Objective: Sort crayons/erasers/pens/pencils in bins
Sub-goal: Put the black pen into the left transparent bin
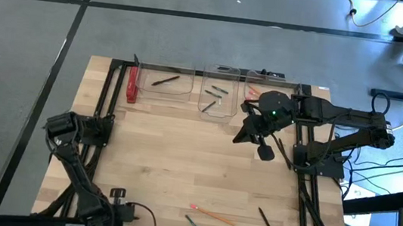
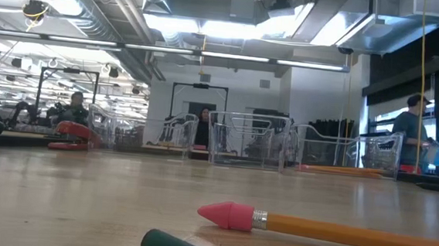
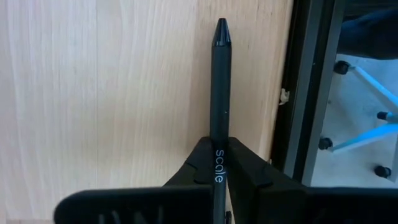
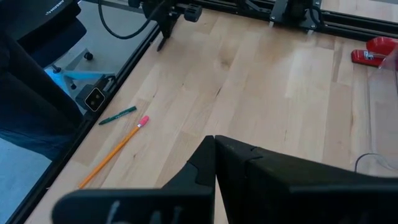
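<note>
A red stapler (image 1: 132, 84) lies on the pale wooden worktop (image 1: 180, 164) at its far left corner — just beside the black frame rail (image 1: 103, 109). Beyond the worktop, a person (image 2: 413, 125) stands at right — cables (image 1: 364, 17) trail across the grey floor.

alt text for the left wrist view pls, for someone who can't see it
The left gripper is shut on a slim black pen, which sticks out past the dark fingers with its pointed end away from the camera. Under it is the pale wooden table, with a black frame rail along its edge and floor beyond.
</note>
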`<state>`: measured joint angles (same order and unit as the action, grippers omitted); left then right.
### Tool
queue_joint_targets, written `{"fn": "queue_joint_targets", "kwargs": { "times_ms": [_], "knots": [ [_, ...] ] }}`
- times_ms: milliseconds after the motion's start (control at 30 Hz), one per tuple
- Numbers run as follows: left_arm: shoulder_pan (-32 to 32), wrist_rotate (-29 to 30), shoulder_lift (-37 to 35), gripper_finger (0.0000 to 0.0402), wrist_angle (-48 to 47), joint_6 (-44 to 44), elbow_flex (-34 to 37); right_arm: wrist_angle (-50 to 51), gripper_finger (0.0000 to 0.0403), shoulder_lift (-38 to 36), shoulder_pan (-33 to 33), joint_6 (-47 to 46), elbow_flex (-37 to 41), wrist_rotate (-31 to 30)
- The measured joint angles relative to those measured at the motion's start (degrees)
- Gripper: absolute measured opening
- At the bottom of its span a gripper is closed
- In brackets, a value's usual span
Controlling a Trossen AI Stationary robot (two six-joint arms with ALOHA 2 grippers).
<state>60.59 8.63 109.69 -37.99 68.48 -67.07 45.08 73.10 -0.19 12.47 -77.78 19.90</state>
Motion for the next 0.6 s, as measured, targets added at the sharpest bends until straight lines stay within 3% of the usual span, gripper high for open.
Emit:
{"fn": "queue_joint_targets", "kwargs": {
  "times_ms": [400, 600],
  "knots": [
    [-2.79, -2.32, -0.60, 0.0007, 0.54, -1.06, 0.27, 0.00, 0.0006, 0.00, -0.02, -0.85, 0.00, 0.09],
    [-4.16, 1.70, -2.21, 0.0007, 0.37, 2.11, 0.58, 0.00, 0.0006, 0.00, -0.02, -0.73, 0.00, 0.14]
  ]
}}
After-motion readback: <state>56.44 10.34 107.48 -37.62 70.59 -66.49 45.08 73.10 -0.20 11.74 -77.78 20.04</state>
